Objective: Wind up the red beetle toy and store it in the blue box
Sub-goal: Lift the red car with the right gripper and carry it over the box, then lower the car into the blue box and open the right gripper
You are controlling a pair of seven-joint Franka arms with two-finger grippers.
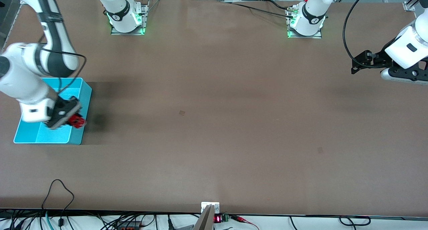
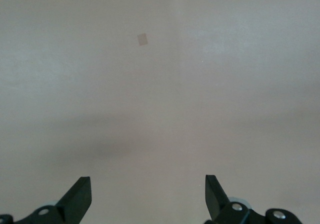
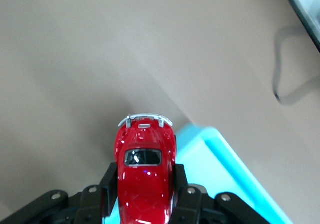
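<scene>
Right gripper (image 1: pixel 74 119): in the air over the blue box (image 1: pixel 40 136), above the box wall that faces the left arm's end of the bench (image 1: pixel 214 123). Its fingers (image 3: pixel 108 184) are clamped on the red beetle toy (image 3: pixel 145 179), one finger on each flank. In the right wrist view the toy's silvery bumper (image 3: pixel 145 118) projects past the fingertips, and the rear window sits between them. Below the toy, a corner of the box shows just to one side of the fingers. In the front view the toy (image 1: pixel 77 121) appears to hang over that wall rather than the box floor, though the angle makes this uncertain.

Left gripper (image 2: pixel 148 196): waiting in the air over the left arm's end of the bench, well apart from the box. Its fingers (image 2: pixel 80 194) stand wide apart with only bare bench between them.
</scene>
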